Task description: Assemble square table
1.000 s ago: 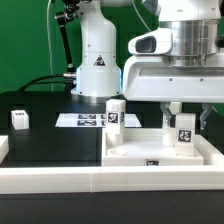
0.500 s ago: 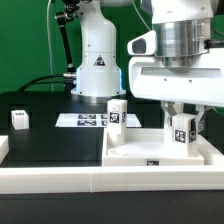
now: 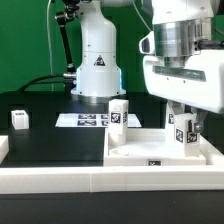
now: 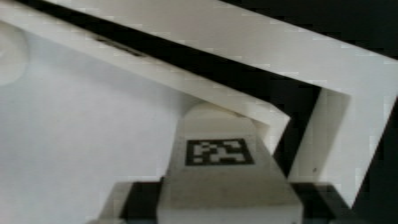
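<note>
Two fingers (image 4: 146,205) of my pincer (image 3: 185,122) are clamped on the sides of a white leg (image 3: 185,134). I hold it upright with its tag facing the wrist camera. The leg stands over the near corner of the slab (image 3: 150,150), on the exterior view's right, tucked just inside the raised rim (image 4: 231,75). I cannot tell from either view whether its lower end is already seated in the slab or only resting on it.

I judge the step in hand to be fastening this leg into its corner. To do it well, I should hold the leg plumb, press down lightly, and turn it about its own axis without letting it lean toward the rim. The rim is close, so my fingers should stay high on the leg and clear of the wall. A tilted start could jam the joint or nudge the slab.

Further out, a second leg (image 3: 118,113) stands upright at the slab's far corner on the exterior view's left. A third leg (image 3: 20,119) sits alone on the black bench (image 3: 50,140), well apart from the slab. I can see a fourth just behind the held one. The marker board (image 3: 82,120) lies behind the slab.
</note>
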Controlling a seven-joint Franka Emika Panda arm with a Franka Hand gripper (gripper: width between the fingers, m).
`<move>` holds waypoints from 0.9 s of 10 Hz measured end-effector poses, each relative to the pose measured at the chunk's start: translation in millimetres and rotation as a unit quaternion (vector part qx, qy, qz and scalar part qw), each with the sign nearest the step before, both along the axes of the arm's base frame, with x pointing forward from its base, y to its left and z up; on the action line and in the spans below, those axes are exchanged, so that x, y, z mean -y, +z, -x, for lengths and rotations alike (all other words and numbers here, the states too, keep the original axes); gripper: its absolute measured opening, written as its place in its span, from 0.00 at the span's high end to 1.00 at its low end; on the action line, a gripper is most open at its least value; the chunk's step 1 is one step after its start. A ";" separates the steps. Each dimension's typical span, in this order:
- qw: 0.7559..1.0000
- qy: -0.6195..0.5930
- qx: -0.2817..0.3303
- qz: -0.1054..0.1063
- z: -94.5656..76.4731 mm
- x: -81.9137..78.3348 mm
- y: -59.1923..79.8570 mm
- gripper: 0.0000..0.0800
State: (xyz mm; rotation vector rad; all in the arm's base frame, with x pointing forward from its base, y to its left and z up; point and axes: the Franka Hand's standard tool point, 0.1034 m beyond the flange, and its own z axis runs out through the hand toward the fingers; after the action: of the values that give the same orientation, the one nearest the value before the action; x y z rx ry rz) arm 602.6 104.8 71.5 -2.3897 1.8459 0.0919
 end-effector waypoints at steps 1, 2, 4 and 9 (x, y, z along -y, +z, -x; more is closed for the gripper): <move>0.999 -0.040 -0.005 -0.001 0.1 -0.5 0.0 0.64; 0.997 -0.076 -0.009 -0.002 -0.1 -1.9 0.1 0.64; 0.987 -0.159 -0.016 -0.006 0.1 -9.3 0.2 0.64; 0.941 -0.336 -0.037 -0.017 0.3 -14.4 0.3 0.64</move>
State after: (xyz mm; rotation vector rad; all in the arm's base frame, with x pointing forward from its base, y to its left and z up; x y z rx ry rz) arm 602.3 119.1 71.8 -1.6249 2.5492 0.1444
